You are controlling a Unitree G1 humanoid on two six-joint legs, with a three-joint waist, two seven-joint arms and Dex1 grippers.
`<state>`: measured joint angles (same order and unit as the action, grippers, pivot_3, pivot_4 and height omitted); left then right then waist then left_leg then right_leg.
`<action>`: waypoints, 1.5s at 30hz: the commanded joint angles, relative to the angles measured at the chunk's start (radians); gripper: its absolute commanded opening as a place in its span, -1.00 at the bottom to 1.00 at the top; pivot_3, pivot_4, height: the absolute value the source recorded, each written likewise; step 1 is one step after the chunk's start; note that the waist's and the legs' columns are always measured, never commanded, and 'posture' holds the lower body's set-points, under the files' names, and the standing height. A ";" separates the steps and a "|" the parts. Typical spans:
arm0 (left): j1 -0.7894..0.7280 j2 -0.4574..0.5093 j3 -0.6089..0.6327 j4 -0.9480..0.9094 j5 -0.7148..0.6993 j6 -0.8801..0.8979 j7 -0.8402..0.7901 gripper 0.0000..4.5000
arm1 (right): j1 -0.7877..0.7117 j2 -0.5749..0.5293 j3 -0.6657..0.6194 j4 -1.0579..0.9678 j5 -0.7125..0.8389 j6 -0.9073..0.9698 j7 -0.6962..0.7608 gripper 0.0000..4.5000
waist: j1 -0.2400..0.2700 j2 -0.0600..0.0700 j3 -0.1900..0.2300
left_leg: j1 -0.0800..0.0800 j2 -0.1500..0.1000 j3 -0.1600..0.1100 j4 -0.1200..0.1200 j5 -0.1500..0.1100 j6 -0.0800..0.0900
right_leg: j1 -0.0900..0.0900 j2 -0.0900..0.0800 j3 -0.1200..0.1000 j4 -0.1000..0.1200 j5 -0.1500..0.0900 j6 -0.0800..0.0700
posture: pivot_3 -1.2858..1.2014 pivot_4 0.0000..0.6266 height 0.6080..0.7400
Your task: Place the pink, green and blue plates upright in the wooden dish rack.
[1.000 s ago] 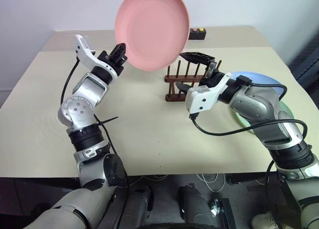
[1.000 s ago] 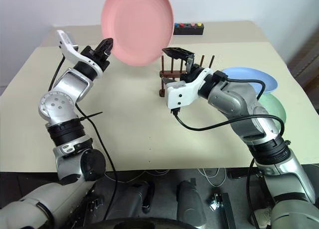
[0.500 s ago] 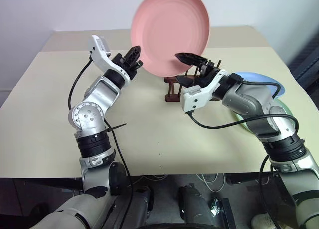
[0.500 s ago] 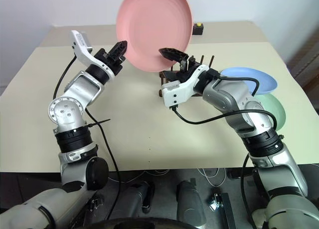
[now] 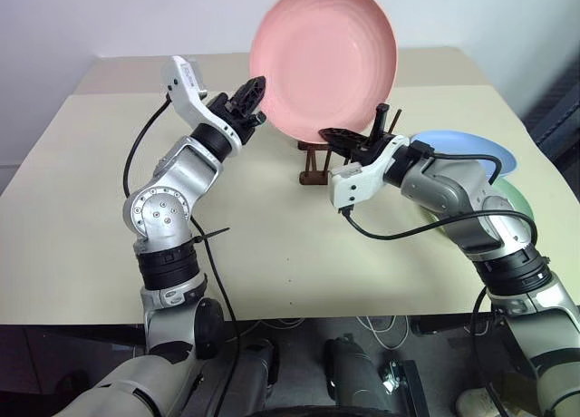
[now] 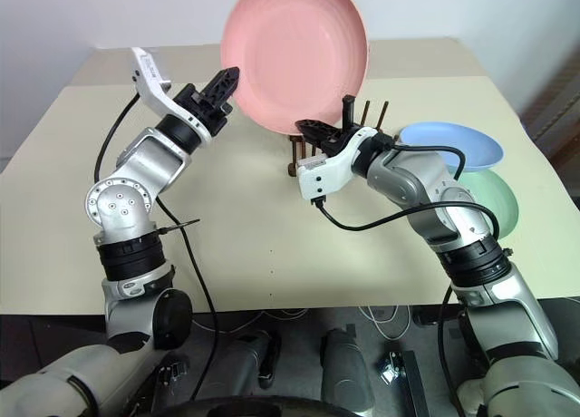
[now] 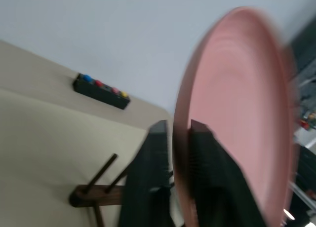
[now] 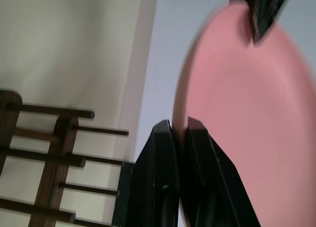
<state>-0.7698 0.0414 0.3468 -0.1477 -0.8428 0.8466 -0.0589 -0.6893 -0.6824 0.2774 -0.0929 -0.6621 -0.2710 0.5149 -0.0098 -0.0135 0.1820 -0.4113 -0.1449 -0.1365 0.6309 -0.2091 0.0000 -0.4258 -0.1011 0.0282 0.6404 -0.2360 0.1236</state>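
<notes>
A beige table (image 5: 272, 254) stands before a pale wall. The right jaws (image 5: 349, 138) are clamped on the pink plate (image 5: 323, 59) at its six o'clock rim; the left jaws (image 5: 251, 95) straddle the nine o'clock rim, slightly parted. No plate is racked: the wooden dish rack (image 6: 294, 159) stands empty below, the blue plate (image 6: 451, 143) and green plate (image 6: 494, 195) at three o'clock.

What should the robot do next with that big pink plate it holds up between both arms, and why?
Probably let the left fingers open fully and draw clear. The right fingers are clamped on the lower rim of the round pink plate, while the left ones are only loosely around its edge. Then the right arm alone could lower it onto the small dark wooden dish rack just below.
</notes>
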 commanded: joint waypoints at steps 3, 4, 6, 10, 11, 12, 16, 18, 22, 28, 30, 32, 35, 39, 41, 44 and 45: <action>-0.021 0.019 0.033 0.025 -0.075 -0.006 -0.006 0.60 | -0.023 -0.025 -0.063 -0.006 0.002 -0.009 -0.038 -1.00 | -0.002 0.000 0.000 | 0.000 0.000 0.000 0.000 0.000 0.000 | 0.000 0.000 0.000 0.000 0.000 0.000 | 0.03 -0.52 1.00; -0.023 0.026 0.034 0.031 -0.079 -0.008 -0.009 0.83 | -0.025 -0.029 -0.064 0.001 0.001 -0.011 -0.042 -1.00 | -0.002 0.000 0.000 | 0.000 0.000 0.000 0.000 0.000 0.000 | 0.000 0.000 0.000 0.000 0.000 0.000 | 0.03 -0.52 1.00; -0.025 0.043 0.033 0.036 -0.091 -0.006 -0.025 0.97 | -0.028 -0.036 -0.072 0.014 -0.002 -0.008 -0.052 -1.00 | -0.001 0.000 0.000 | 0.000 0.000 0.000 0.000 0.000 0.000 | 0.000 0.000 0.000 0.000 0.000 0.000 | 0.03 -0.52 1.00; -0.022 0.078 0.020 0.040 -0.104 -0.010 -0.057 0.97 | -0.033 -0.040 -0.081 0.023 0.007 -0.006 -0.066 -1.00 | -0.001 0.000 0.000 | 0.000 0.000 0.000 0.000 0.000 0.000 | 0.000 0.000 0.000 0.000 0.000 0.000 | 0.03 -0.52 1.00; -0.021 0.082 0.018 0.040 -0.107 -0.011 -0.057 0.97 | -0.033 -0.040 -0.082 0.023 0.009 -0.004 -0.068 -1.00 | -0.001 0.000 0.000 | 0.000 0.000 0.000 0.000 0.000 0.000 | 0.000 0.000 0.000 0.000 0.000 0.000 | 0.03 -0.52 1.00; -0.012 0.107 -0.001 0.033 -0.095 -0.009 -0.089 0.97 | -0.033 -0.031 -0.097 0.028 0.030 0.012 -0.071 -1.00 | -0.001 0.000 0.000 | 0.000 0.000 0.000 0.000 0.000 0.000 | 0.000 0.000 0.000 0.000 0.000 0.000 | 0.03 -0.52 1.00; 0.002 0.212 -0.065 0.041 -0.026 -0.036 -0.208 0.97 | -0.043 0.027 -0.185 0.039 0.185 0.106 -0.062 -1.00 | -0.002 -0.001 0.001 | 0.000 0.000 0.000 -0.001 0.000 0.000 | 0.000 0.000 0.000 0.000 0.000 0.000 | 0.03 -0.52 1.00; -0.001 0.287 -0.089 0.071 -0.007 -0.043 -0.313 0.97 | -0.067 0.107 -0.281 0.020 0.383 0.228 -0.032 -1.00 | -0.005 -0.001 0.001 | 0.000 0.000 0.000 -0.001 0.000 0.000 | 0.000 0.000 0.000 0.000 0.000 -0.001 | 0.03 -0.52 1.00; 0.033 0.417 -0.195 0.088 0.116 -0.182 -0.559 0.97 | -0.154 0.202 -0.452 -0.017 0.735 0.480 0.022 -1.00 | -0.005 0.000 0.001 | 0.001 0.002 0.000 -0.002 0.000 0.000 | 0.000 0.002 0.001 -0.001 0.001 -0.002 | 0.03 -0.52 1.00; 0.070 0.540 -0.257 0.088 0.160 -0.260 -0.831 0.97 | -0.260 0.249 -0.736 -0.016 1.307 0.974 -0.006 -1.00 | -0.001 0.000 0.001 | 0.001 0.004 -0.001 -0.005 -0.003 0.005 | 0.001 0.003 0.000 -0.007 0.003 -0.005 | 0.03 -0.52 1.00; 0.087 0.556 -0.260 0.073 0.170 -0.308 -0.901 0.97 | -0.260 0.232 -0.777 0.013 1.369 1.024 -0.026 -1.00 | -0.002 0.001 0.001 | 0.001 0.004 -0.002 -0.006 -0.004 0.006 | 0.001 0.003 0.000 -0.008 0.003 -0.005 | 0.03 -0.52 1.00; 0.108 0.565 -0.264 0.056 0.198 -0.370 -0.945 0.97 | -0.265 0.221 -0.830 0.057 1.435 1.067 -0.056 -1.00 | -0.003 0.001 0.001 | 0.001 0.004 -0.001 -0.006 -0.004 0.006 | 0.000 0.002 0.000 -0.008 0.003 -0.005 | 0.03 -0.52 1.00; 0.138 0.588 -0.246 0.056 0.179 -0.373 -1.014 0.97 | -0.244 0.173 -0.928 0.156 1.606 1.223 -0.050 -1.00 | -0.003 0.001 0.001 | 0.001 0.004 -0.001 -0.007 -0.004 0.006 | 0.000 0.002 0.000 -0.008 0.003 -0.005 | 0.03 -0.52 1.00; 0.144 0.599 -0.241 0.057 0.166 -0.372 -1.058 0.97 | -0.237 0.134 -0.989 0.257 1.728 1.327 -0.073 -1.00 | -0.004 0.002 0.002 | 0.000 0.005 -0.001 -0.008 -0.004 0.006 | 0.000 0.002 0.000 -0.008 0.003 -0.005 | 0.03 -0.52 1.00; 0.128 0.600 -0.223 0.054 0.128 -0.333 -1.066 0.97 | -0.231 0.131 -1.012 0.296 1.789 1.387 -0.093 -1.00 | -0.007 0.002 0.002 | 0.000 0.005 0.000 -0.008 -0.004 0.006 | 0.000 0.002 0.001 -0.008 0.003 -0.006 | 0.03 -0.52 1.00; 0.099 0.599 -0.201 0.039 0.060 -0.261 -1.060 0.97 | -0.209 0.123 -0.995 0.297 1.804 1.404 -0.092 -1.00 | -0.007 0.002 0.002 | 0.000 0.006 0.000 -0.008 -0.003 0.006 | -0.001 0.002 0.000 -0.008 0.003 -0.006 | 0.03 -0.52 1.00; 0.098 0.602 -0.205 0.032 0.064 -0.264 -1.062 0.97 | -0.208 0.122 -0.996 0.305 1.819 1.418 -0.097 -1.00 | -0.007 0.002 0.002 | 0.000 0.006 0.000 -0.008 -0.004 0.006 | -0.001 0.002 0.000 -0.008 0.003 -0.006 | 0.03 -0.52 1.00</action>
<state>-0.6501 0.6291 0.1109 -0.0757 -0.7500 0.5772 -1.1166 -0.8839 -0.5352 -0.7106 0.2252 1.1131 1.1370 0.4183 -0.0163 -0.0112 0.1840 -0.4110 -0.1385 -0.1364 0.6227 -0.2126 0.0064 -0.4263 -0.0991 0.0286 0.6319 -0.2325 0.1178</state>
